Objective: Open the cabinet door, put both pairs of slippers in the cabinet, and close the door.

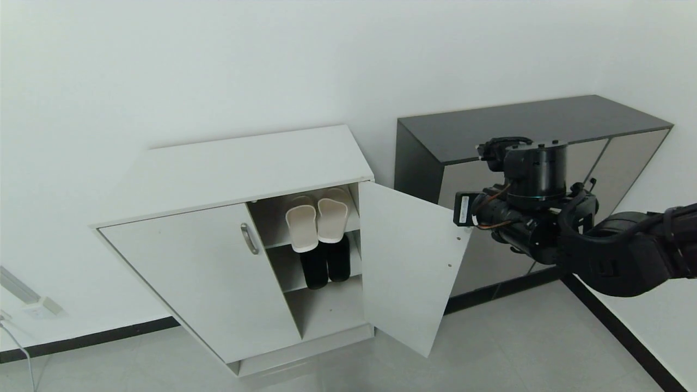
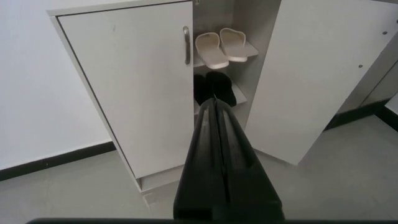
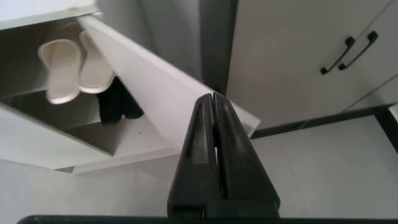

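The white cabinet [image 1: 245, 163] stands against the wall with its left door [image 1: 207, 272] closed and its right door [image 1: 408, 261] swung open. Inside, a white pair of slippers [image 1: 317, 222] lies on the upper shelf and a black pair [image 1: 326, 264] on the shelf below. My right gripper [image 1: 463, 211] sits beside the open door's outer edge, shut and holding nothing; its tip [image 3: 213, 96] is close to the door [image 3: 161, 87]. My left gripper [image 2: 215, 101] is shut and empty, held back from the cabinet and pointing toward the black slippers [image 2: 214, 87] and white slippers [image 2: 221, 48].
A dark sideboard [image 1: 533, 122] with plain light fronts and black handles [image 3: 348, 53] stands right of the cabinet, close behind the open door. The closed door carries a metal handle [image 1: 249, 238]. Grey floor lies open in front. A power strip [image 1: 32, 305] sits at far left.
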